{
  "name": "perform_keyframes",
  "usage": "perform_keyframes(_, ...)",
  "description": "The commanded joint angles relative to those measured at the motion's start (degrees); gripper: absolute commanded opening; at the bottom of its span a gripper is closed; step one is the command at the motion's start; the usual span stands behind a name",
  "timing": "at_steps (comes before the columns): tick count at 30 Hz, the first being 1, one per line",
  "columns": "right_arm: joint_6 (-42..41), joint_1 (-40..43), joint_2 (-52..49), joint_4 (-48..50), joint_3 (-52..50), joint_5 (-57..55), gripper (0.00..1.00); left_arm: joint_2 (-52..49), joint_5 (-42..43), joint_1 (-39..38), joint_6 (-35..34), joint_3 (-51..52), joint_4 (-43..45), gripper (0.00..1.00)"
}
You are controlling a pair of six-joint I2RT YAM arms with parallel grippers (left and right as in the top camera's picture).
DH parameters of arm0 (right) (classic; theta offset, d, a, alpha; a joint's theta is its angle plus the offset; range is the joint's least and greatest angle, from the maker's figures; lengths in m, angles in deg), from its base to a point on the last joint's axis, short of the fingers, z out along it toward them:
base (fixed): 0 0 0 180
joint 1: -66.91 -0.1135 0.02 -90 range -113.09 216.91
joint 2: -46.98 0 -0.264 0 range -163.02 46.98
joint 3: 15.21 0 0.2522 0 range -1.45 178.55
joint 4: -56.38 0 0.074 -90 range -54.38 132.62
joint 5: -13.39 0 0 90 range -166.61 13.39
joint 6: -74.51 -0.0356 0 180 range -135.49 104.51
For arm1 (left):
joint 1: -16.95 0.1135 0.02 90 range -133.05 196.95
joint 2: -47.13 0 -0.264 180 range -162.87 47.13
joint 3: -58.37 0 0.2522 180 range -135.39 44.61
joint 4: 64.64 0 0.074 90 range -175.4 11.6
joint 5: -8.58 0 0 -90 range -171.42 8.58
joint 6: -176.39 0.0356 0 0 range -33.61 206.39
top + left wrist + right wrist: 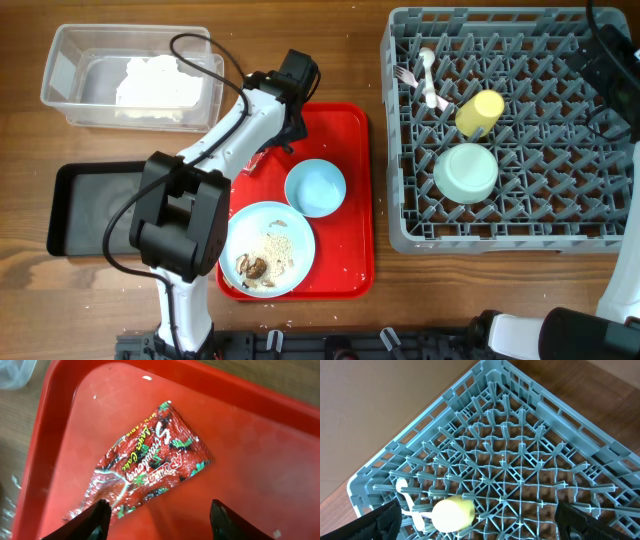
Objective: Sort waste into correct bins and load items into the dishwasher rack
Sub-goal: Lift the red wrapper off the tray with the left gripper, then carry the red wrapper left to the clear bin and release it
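The red-and-white wrapper (150, 462) lies flat on the red serving tray (250, 460), at the tray's upper left corner. My left gripper (160, 521) hangs open just above it. Its left finger (92, 521) is over the wrapper's lower end, and nothing is gripped. From above, only a sliver of the wrapper (249, 161) shows beside the left arm. The white napkin (155, 82) lies in the clear tub (62, 70). The rack (500, 225) holds a yellow cup (480, 112), a mint bowl (466, 172) and white cutlery (428, 78). My right gripper (482, 527) is open above the rack (520, 460).
The black tray (80, 205) sits left of the red tray (345, 260). On the red tray are a small blue bowl (315, 187) and a large blue plate (268, 250) with crumbs and brown bits. My left arm's base (239, 342) stands at the front.
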Motion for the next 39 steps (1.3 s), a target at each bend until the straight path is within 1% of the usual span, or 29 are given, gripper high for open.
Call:
perform_keyframes(1,-0.83,-0.02,-0.5,0.07,-0.02,-1.2,1.0,-1.16,-1.31,1.01,15.89,0.44,-0.63,0.68)
perform_keyframes(4,-0.83,-0.02,-0.5,0.07,-0.02,-1.2,1.0,-2.01,3.21,1.31,23.74,0.46,-1.2,0.71)
perform_keyframes(6,-0.83,-0.02,-0.5,0.07,-0.02,-1.2,1.0,-3.17,3.85,1.6,26.08,0.48,-2.03,0.7)
perform_keyframes(7,-0.83,-0.02,-0.5,0.07,-0.02,-1.2,1.0,-3.69,4.0,1.73,26.56,0.55,-2.25,0.7)
perform_keyframes(9,-0.83,-0.02,-0.5,0.07,-0.02,-1.2,1.0,-4.94,5.09,2.08,26.95,1.09,-2.03,0.62)
perform_keyframes(13,-0.83,-0.02,-0.5,0.07,-0.02,-1.2,1.0,-5.18,5.68,2.08,28.13,3.02,-0.46,0.61)
perform_keyframes(15,-0.85,-0.02,-0.5,0.07,-0.02,-1.2,1.0,-5.18,5.27,2.12,28.06,3.34,0.04,0.56)
perform_keyframes(16,-0.83,-0.02,-0.5,0.07,-0.02,-1.2,1.0,-5.18,4.87,2.16,28.06,3.37,0.42,0.51)
perform_keyframes(18,-0.81,-0.02,-0.5,0.07,-0.02,-1.2,1.0,-5.18,2.91,2.21,28.04,3.34,1.31,0.33)
perform_keyframes(19,-0.81,-0.02,-0.5,0.07,-0.02,-1.2,1.0,-5.18,2.19,2.21,28.02,3.34,1.51,0.25)
perform_keyframes(21,-0.85,-0.02,-0.5,0.07,-0.02,-1.2,1.0,-5.16,0.48,2.21,27.87,3.3,1.68,0.14)
perform_keyframes(23,-0.83,-0.02,-0.5,0.07,-0.02,-1.2,1.0,-5.16,0.31,2.21,27.85,3.3,1.77,0.05)
perform_keyframes(27,-0.83,-0.02,-0.5,0.07,-0.02,-1.2,1.0,-3.02,0.79,1.95,22.67,0.98,0.52,0.04)
perform_keyframes(31,-0.83,-0.02,-0.5,0.07,-0.02,-1.2,1.0,3.67,0.37,1.36,18.05,-2.45,2.1,0.04)
perform_keyframes(33,-0.83,-0.02,-0.5,0.07,-0.02,-1.2,1.0,8.9,-3.82,2.58,10.88,-2.82,6.23,0.04)
perform_keyframes(34,-0.85,-0.02,-0.5,0.07,-0.02,-1.2,1.0,10.25,-4.59,3.5,8.66,-2.82,7.91,0.04)
perform_keyframes(36,-0.83,-0.02,-0.5,0.07,-0.02,-1.2,1.0,11.98,-4.68,6.32,4.98,-2.82,12.02,0.04)
perform_keyframes(39,-0.83,-0.02,-0.5,0.07,-0.02,-1.2,1.0,12.2,-4.68,11.08,1.9,-2.82,17.84,0.04)
